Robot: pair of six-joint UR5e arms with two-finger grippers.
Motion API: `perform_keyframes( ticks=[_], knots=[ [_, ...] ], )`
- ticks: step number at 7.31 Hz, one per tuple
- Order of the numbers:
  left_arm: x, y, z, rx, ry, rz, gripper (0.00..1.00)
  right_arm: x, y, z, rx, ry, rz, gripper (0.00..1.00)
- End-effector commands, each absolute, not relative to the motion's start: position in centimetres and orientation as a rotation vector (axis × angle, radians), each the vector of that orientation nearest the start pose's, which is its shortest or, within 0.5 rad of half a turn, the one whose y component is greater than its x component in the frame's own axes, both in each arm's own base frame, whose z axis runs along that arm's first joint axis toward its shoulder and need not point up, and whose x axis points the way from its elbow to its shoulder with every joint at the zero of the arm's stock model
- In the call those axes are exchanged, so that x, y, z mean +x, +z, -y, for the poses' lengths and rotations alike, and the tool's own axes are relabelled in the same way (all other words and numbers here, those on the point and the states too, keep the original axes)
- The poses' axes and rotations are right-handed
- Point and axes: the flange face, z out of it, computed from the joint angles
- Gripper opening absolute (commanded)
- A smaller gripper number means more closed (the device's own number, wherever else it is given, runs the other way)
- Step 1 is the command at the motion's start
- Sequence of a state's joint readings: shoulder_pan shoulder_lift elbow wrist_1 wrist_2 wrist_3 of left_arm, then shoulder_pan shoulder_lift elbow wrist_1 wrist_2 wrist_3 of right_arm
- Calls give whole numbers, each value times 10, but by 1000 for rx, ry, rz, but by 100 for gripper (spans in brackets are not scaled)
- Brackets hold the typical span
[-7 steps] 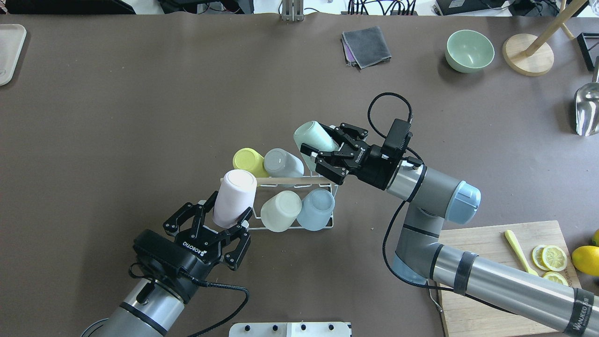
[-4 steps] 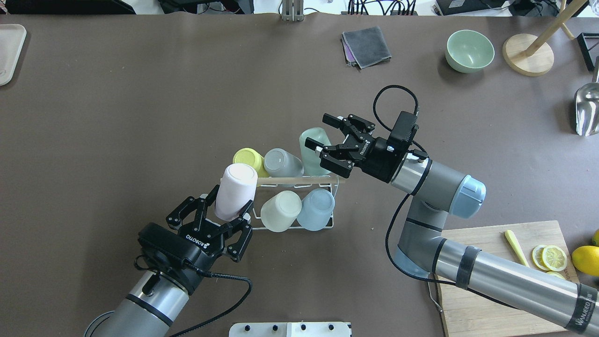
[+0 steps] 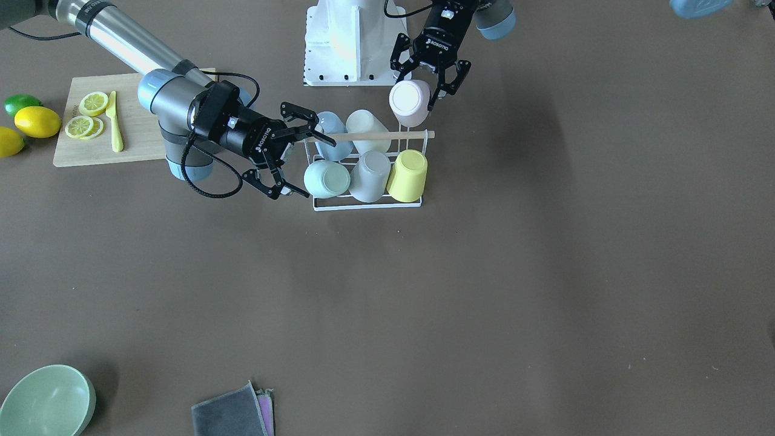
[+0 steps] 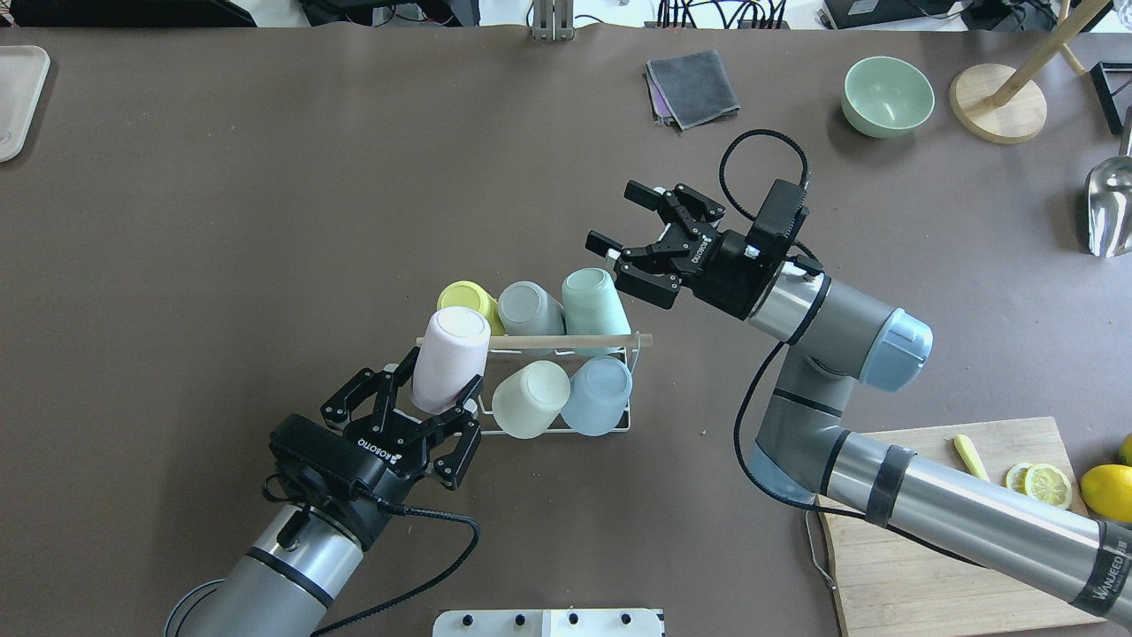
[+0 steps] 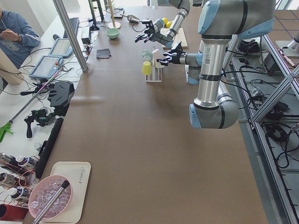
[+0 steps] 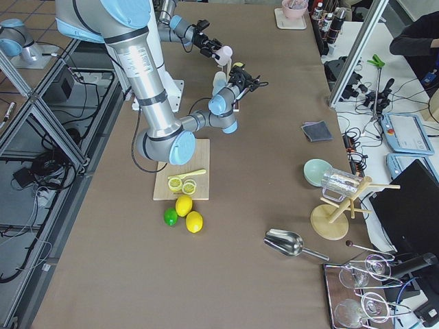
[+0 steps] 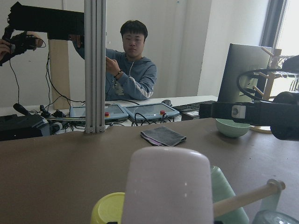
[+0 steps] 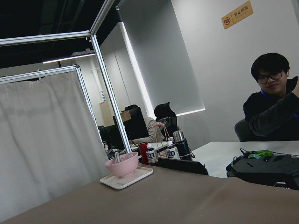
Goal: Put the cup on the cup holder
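Brown worktop [image 4: 265, 177] carries the cup holder [image 4: 566, 341]; left claw [image 4: 442, 376] clamps the pink cup [image 4: 451, 349], tilted at its corner, likely aiming at a prong; right claw [image 4: 612, 216] is spread, empty.

- The cup holder [image 3: 366, 207] stands mid-table, a wooden rod [image 3: 369, 136] across its top.
- On the row nearest the camera sit a mint cup [image 3: 327, 179], a grey cup [image 3: 370, 175] and a yellow cup [image 3: 407, 175]; behind them are a blue cup [image 3: 330, 130] and a cream cup [image 3: 365, 128].
- The left gripper [image 3: 421, 91] clasps a pink cup [image 3: 410, 103], tilted over the rack's far corner by the rod's end.
- The right gripper [image 3: 303, 163] gapes wide and empty, just beside the mint cup.
- Off to the side lies a cutting board [image 3: 139, 133] with lemon slices [image 3: 85, 118].
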State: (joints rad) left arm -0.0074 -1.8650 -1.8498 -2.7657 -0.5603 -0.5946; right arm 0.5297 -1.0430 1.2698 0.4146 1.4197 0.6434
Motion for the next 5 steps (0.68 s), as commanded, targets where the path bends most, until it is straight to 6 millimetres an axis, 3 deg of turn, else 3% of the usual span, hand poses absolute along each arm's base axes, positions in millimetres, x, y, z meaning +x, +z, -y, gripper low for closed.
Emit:
perform_keyframes(
  ticks=[1,4,5],
  knots=[
    [487,251,222,1323,-175,-1026,26,-425,277,482,1589,-21,1497,100],
    [497,251,221,1314,-157,-1034,27,-378,242,533,1471,-1,1224,100],
    [497,252,220,1313,-154,-1034,28,-368,211,532,1382,-5,1126,100]
  ],
)
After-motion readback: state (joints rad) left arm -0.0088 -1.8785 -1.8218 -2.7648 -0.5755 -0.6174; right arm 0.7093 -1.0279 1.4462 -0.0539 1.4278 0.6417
